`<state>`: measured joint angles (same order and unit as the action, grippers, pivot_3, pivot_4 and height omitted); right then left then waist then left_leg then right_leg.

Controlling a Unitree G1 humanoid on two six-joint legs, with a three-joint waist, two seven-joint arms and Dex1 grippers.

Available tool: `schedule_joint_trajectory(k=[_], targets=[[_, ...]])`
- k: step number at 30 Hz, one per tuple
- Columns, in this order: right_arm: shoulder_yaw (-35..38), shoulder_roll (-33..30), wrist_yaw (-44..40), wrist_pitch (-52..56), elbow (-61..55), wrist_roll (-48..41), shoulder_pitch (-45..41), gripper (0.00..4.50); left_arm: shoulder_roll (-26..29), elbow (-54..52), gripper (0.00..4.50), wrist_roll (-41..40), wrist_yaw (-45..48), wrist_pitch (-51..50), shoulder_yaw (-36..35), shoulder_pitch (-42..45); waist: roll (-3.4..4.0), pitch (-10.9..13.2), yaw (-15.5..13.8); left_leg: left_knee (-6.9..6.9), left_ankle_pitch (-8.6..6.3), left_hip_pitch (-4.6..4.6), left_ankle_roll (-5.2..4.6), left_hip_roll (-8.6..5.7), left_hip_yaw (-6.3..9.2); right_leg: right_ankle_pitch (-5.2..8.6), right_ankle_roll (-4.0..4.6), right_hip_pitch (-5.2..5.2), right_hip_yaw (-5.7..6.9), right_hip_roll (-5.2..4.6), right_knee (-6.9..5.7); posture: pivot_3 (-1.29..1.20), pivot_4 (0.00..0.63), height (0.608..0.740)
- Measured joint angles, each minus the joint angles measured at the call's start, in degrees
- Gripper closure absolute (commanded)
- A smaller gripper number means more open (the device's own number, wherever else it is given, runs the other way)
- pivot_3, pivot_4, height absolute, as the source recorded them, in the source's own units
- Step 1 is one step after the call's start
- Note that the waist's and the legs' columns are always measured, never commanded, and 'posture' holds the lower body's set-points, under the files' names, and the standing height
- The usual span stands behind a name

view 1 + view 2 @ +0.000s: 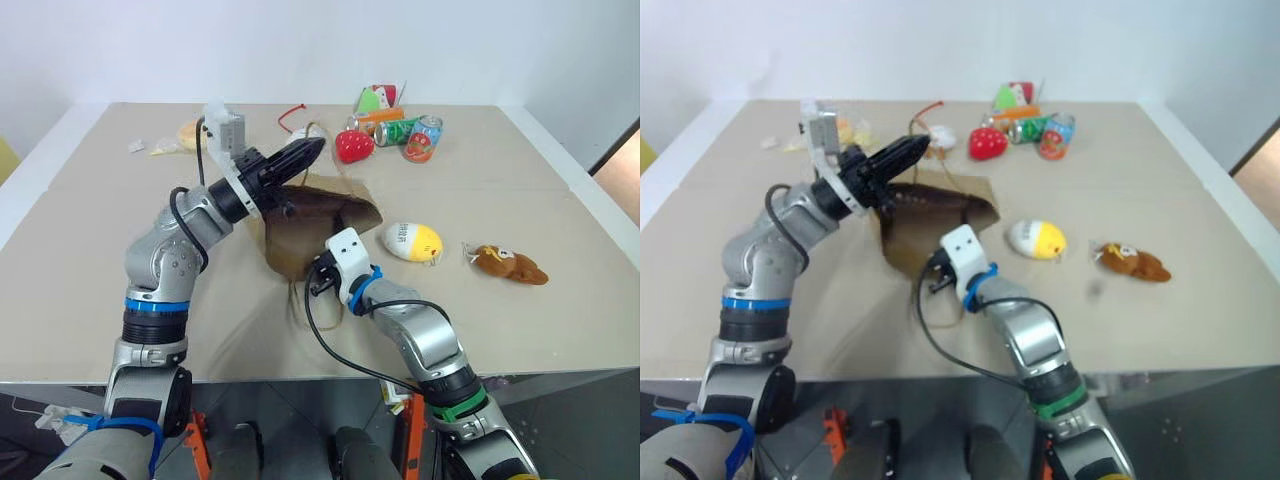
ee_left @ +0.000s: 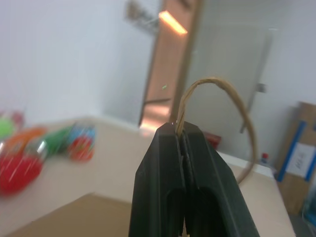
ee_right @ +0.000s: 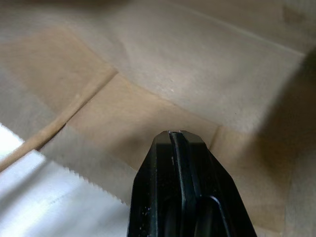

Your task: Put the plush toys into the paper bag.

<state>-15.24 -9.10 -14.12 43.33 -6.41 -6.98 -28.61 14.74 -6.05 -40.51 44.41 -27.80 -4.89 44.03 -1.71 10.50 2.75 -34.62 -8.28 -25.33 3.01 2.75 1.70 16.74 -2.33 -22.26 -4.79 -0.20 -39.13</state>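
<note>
The paper bag [image 1: 320, 225] is held up by one handle [image 2: 217, 113] pinched in the clenched left gripper [image 1: 312, 150], probably so the mouth gapes, while the right gripper [image 3: 177, 136], clenched on nothing, is poked inside, and both plush toys [image 1: 413, 241] are left on the table [image 1: 560, 190] just right of it.

Brown kraft paper bag [image 1: 318, 225], white-and-yellow egg plush [image 1: 413, 241], brown animal plush [image 1: 508, 264], red strawberry [image 1: 353, 146], beige table [image 1: 560, 310]
</note>
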Motion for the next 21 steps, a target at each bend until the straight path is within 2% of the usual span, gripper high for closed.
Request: schedule_joint_trajectory(k=[14,21], targets=[[2.8,0.7,-0.8,1.1,0.0,-0.2,-1.2,4.45,0.3,-4.6,4.50,-2.7,0.5,2.9,-2.9,-6.0,0.00,0.0,0.0,0.00,0.01,-0.01,0.00,0.00,-0.01,0.01,-0.01,-0.01,-0.01,-0.01,0.01,0.00,0.150,0.740],[4.3,1.3,-0.8,1.5,0.0,-0.7,-1.2,4.45,0.4,-2.8,4.50,2.2,2.3,8.9,-0.9,-8.7,0.00,0.0,0.0,-0.01,0.01,0.00,0.00,0.00,-0.02,-0.01,0.01,-0.01,-0.01,0.00,0.01,0.00,0.150,0.740]])
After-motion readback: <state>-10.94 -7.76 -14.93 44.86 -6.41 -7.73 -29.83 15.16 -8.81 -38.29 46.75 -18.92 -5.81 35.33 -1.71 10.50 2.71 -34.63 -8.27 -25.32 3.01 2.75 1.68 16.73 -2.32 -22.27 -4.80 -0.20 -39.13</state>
